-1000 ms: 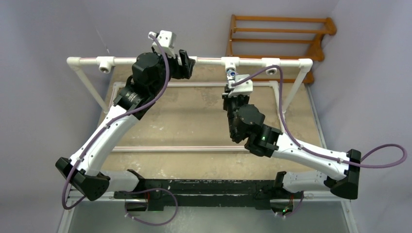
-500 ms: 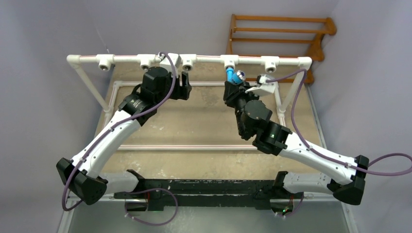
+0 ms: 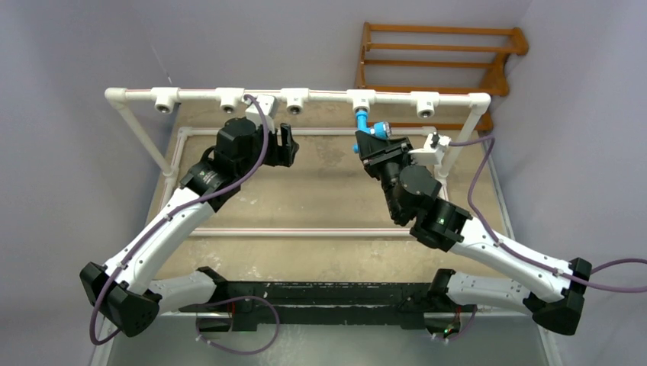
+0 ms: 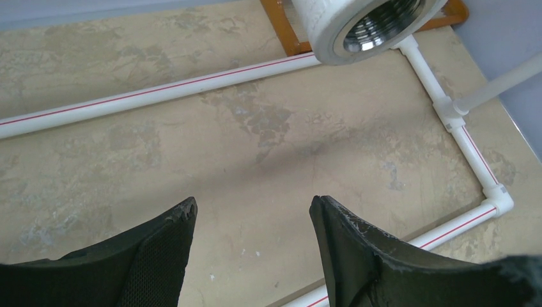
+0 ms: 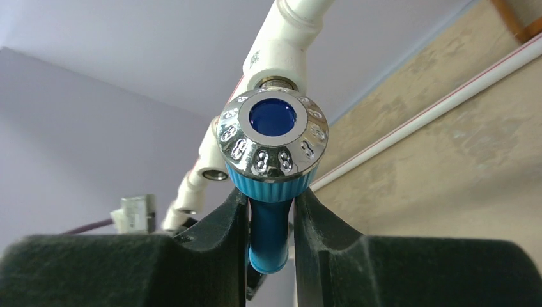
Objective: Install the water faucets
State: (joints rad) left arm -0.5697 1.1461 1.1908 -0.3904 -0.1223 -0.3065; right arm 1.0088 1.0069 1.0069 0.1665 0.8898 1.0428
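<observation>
Up at the white plastic pipe rail [image 3: 194, 92], against the fourth tee fitting [image 3: 361, 99] from the left, I have the small bright blue plastic faucet [image 5: 271, 182]. The right pincer [image 5: 270, 211] is clamped on its blue body just under the knob. My left pincer [image 4: 252, 208] hangs open and empty over the beige tabletop [image 3: 305, 198], just below another tee's bare threaded socket [image 4: 367, 22].

My main worry is cross-threading. I cannot tell whether the faucet's threaded end has caught in the tee's metal ring, and if its axis is tilted when I turn it, the threads could bind or chew. The grip is on a narrow, smooth stem, so torque could make the pads slip around it instead of driving it in. With nothing bracing the rail, I would also expect a hard push to flex it and knock the faucet off line.

The faucet itself looks clean and undamaged. It has a ribbed blue collar and a chrome knob rim with embossed marks around a dark blue centre, which faces my wrist camera squarely. From above, the knob sticks out to the right of the tee.
</observation>
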